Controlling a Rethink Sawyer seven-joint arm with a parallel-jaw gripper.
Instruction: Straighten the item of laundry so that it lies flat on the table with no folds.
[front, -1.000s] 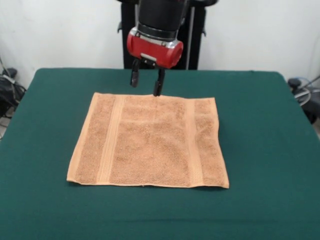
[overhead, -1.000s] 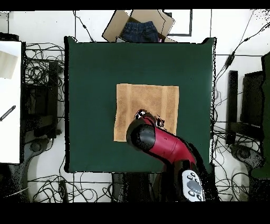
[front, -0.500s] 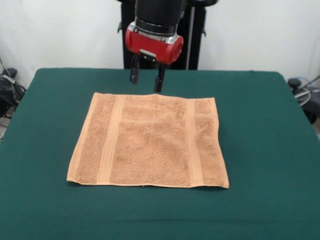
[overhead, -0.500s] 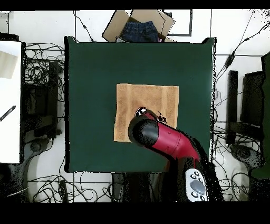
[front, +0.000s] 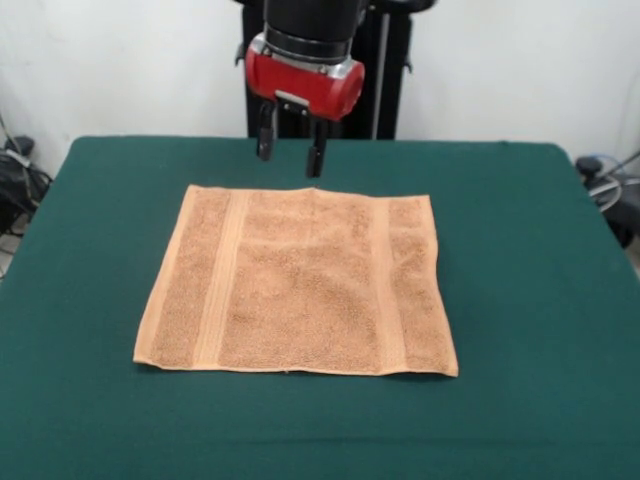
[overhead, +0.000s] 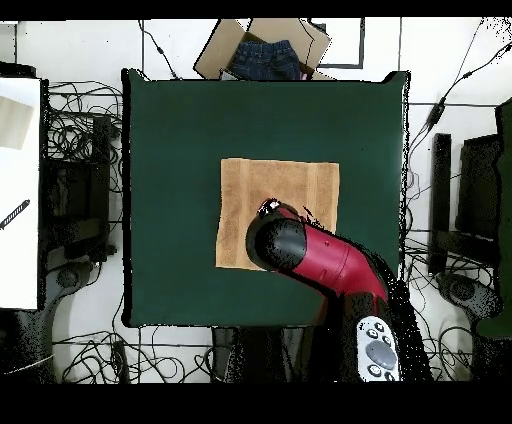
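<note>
Nearest the camera, in the lower middle of the front frame, the towel (front: 298, 284) lay spread on the table (front: 530, 300). All four edges showed, both woven bands ran straight from near edge to far edge, and no corner was turned under. Only a slight ripple marked the pile right of centre. From above it sat a little right of the table's middle (overhead: 170, 180), its lower part hidden under the arm (overhead: 320, 262). Judged from this, the straightening looked essentially done.

Beyond the towel's far edge, at the upper middle of the front frame, the gripper (front: 290, 150) hung clear of the cloth. Its two dark fingers (front: 266, 138) pointed down with a plain gap between them and nothing held. That open, raised pose suited a release: the cloth was left to settle under its own weight rather than being dragged.

Against the earlier front frames, the gripper had risen. A second before, its tips stood just at the towel's far edge; now they were well above it, and the red wrist sat higher in the frame. The overhead showed the arm shifted slightly toward the upper right. The towel itself had not moved.
</note>
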